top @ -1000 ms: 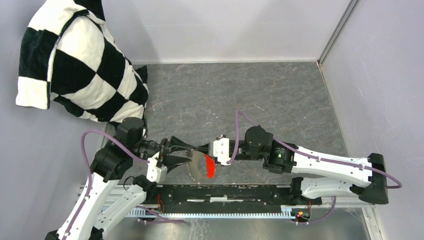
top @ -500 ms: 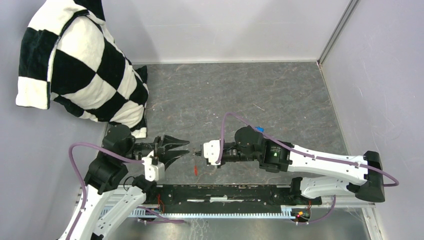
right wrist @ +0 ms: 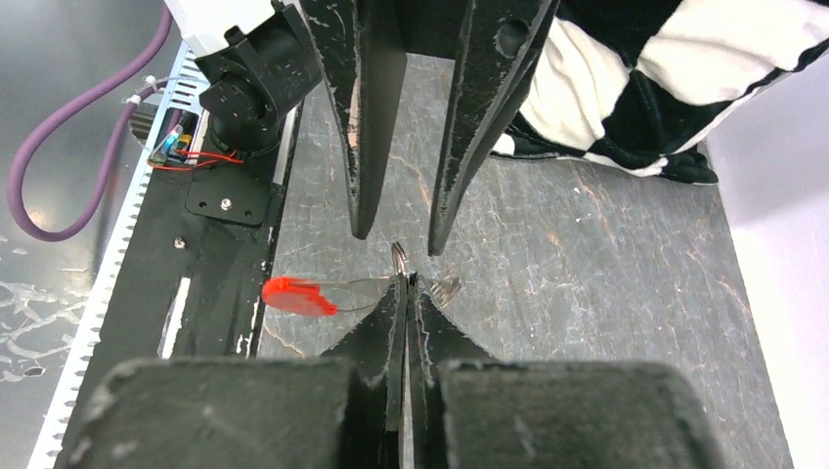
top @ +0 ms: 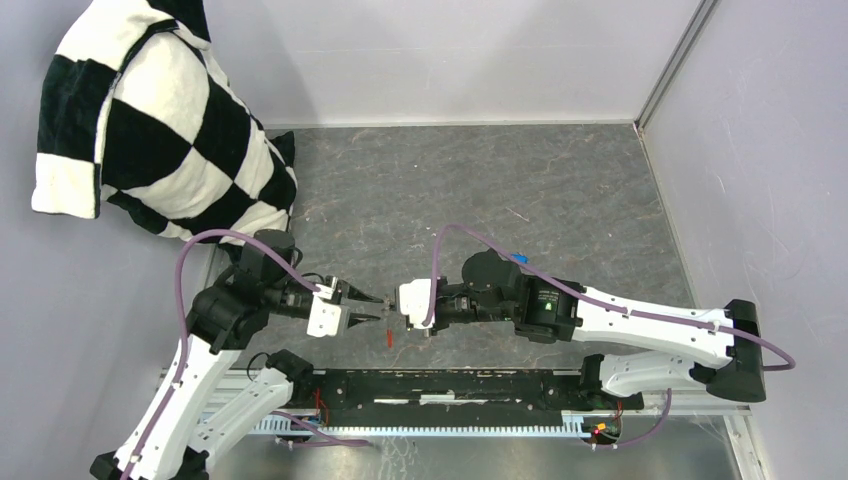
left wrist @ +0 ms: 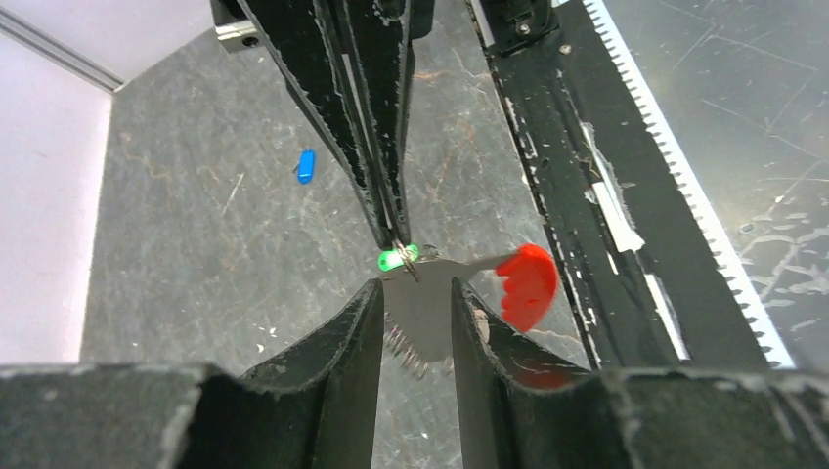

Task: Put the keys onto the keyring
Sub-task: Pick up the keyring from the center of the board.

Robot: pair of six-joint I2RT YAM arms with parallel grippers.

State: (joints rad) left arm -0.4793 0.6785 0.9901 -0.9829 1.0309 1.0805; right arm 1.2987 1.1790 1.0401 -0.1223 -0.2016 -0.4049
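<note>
The threading step is judged to be in hand. The keyring (left wrist: pixel 409 257) is held up off the table (left wrist: pixel 196 254) by the right gripper (left wrist: pixel 395 234), whose jaws are pressed flat together on the thin ring. The red tag (left wrist: pixel 526 284) and the grey strap (left wrist: pixel 422 318) are seen dangling from it.

The green key (left wrist: pixel 390 261) is tucked right against the ring at those fingertips. Whether it is already threaded or only pinched alongside cannot be told.

The left gripper (right wrist: pixel 399 242) is lined up nose to nose with the right one, its jaws set a narrow way apart with nothing gripped. Its tips are placed just beside the ring, and from the left wrist view the strap is seen in the gap between them.

The blue key (left wrist: pixel 306 165) is seen lying flat on the table, well apart from the meeting point, so at least one key is judged not yet done.

For the next move, a fine pinch by the left jaws on the green key or the ring is called for. That way the key can be worked along the split coil while the ring is kept steady on the right. Very little margin is allowed, since both parts are tiny against the fingers and a slip is easily imagined.
</note>
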